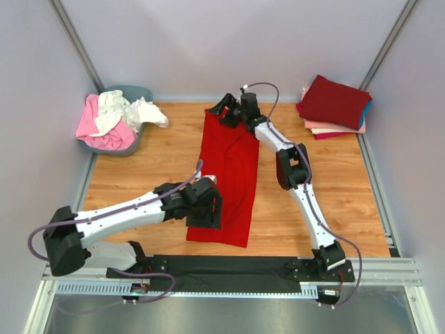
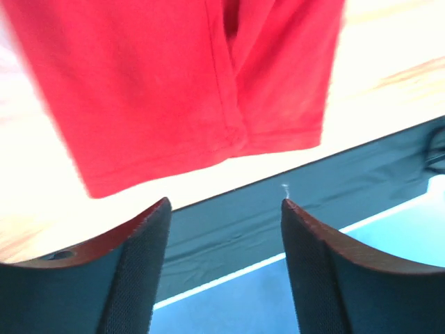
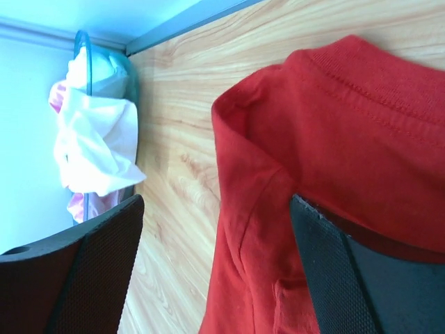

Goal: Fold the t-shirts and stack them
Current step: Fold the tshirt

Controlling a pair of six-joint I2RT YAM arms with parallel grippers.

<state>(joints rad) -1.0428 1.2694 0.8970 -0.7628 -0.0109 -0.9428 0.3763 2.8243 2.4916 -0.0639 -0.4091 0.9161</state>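
The left arm (image 1: 118,212) reaches low from the near-left corner of the light wooden bench (image 1: 160,153) towards the middle of its near edge. The left gripper (image 1: 208,212) hangs over the near end of the bright red t-shirt (image 1: 229,167), a soft cloth shirt folded into a long strip that runs from the near edge towards the far edge. In the wrist view its jaws stand wide apart with nothing between the dark fingers (image 2: 139,264). The shirt's hem (image 2: 208,149) lies beyond their tips.

The right arm (image 1: 306,195) stretches from the near-right corner to the far end of the strip. The right gripper (image 1: 226,108) is spread wide at the collar (image 3: 361,62), one finger (image 3: 348,285) over red cloth, the other (image 3: 90,278) over bare wood. Whether it touches the cloth I cannot tell.

A grey plastic tub (image 1: 142,92) of crumpled pink and white shirts (image 1: 115,122) sits at the far-left corner. A stack of folded t-shirts (image 1: 334,101), dark red on top, lies at the far-right corner.
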